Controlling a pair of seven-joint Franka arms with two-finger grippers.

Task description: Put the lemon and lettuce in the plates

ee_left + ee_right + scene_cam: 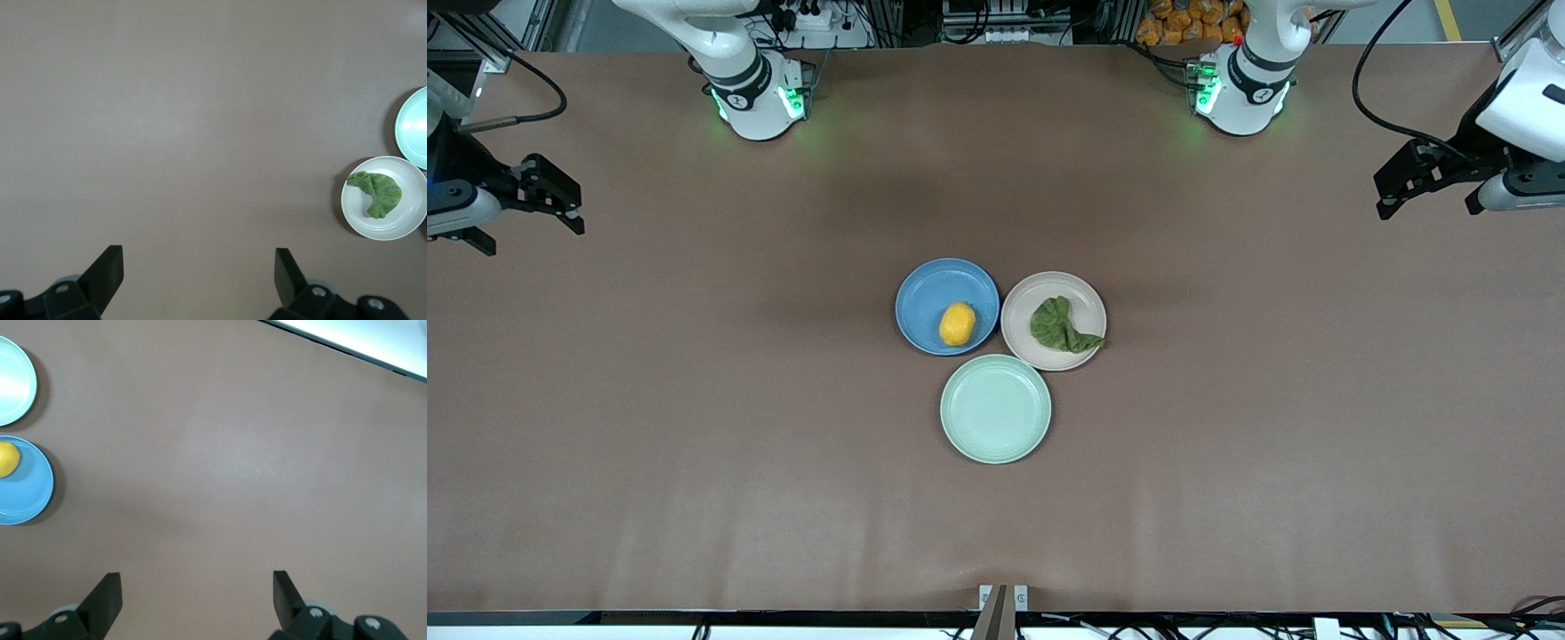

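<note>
The yellow lemon [957, 324] lies in the blue plate [925, 293] at the table's middle. The green lettuce [1060, 325] lies in the beige-pink plate [1087, 294] beside it, its tip over the rim. My left gripper [1389, 190] is open and empty, up over the left arm's end of the table. My right gripper [560, 203] is open and empty, up over the right arm's end. The left wrist view shows the lettuce [379, 192] in its plate [407, 223], away from the gripper [199, 263]. The right wrist view shows the lemon [7, 459] in the blue plate [30, 495], away from the gripper [197, 587].
A pale mint-green plate [995, 408] lies nearer to the front camera than the two other plates, touching them. It also shows in the left wrist view [413, 127] and the right wrist view [13, 380]. Brown table surface lies all around.
</note>
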